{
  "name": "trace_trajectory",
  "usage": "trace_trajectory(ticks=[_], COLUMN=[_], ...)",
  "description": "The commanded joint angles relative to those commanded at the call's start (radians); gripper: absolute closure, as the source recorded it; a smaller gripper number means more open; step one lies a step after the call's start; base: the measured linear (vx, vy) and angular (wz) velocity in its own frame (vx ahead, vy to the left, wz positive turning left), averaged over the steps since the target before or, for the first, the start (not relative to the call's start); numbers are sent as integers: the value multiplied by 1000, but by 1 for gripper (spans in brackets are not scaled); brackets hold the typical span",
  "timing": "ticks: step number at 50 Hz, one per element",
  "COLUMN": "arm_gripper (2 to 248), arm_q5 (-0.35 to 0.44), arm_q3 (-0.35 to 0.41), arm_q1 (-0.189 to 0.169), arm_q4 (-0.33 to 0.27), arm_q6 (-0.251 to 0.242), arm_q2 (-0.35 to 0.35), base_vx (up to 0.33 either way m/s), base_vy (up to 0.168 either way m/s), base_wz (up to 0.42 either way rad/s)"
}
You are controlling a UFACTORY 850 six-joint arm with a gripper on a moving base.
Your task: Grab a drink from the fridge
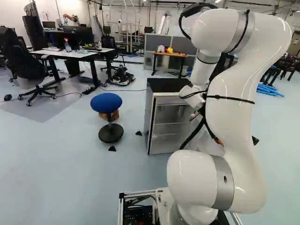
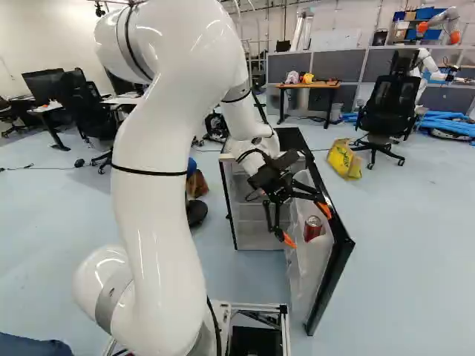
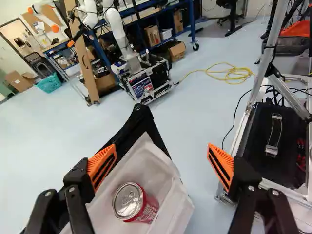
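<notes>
Two empty fingers [image 2: 289,240] stand wide apart near a red can [image 3: 146,206] in a white bin [image 3: 150,162], above pale-blue floor [image 1: 56,154].

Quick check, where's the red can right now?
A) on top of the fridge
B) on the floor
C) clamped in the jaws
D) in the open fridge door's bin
D: the red can sits in the white bin of the open fridge door, with the jaws wide apart, not gripping it.
</notes>
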Motion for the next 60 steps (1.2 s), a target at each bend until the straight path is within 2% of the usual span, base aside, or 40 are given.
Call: trace_trajectory(ticks=[28, 60], arm_gripper=[3, 3], arm_q5=[-38, -93], arm_q3=[-99, -214], arm_q1=[-97, -188], arm_q4=[-63, -140], arm_q6=[0, 0], arm_q2=[-43, -99], base_vx=[0, 0], base_vy=[0, 0], base_wz=[0, 0])
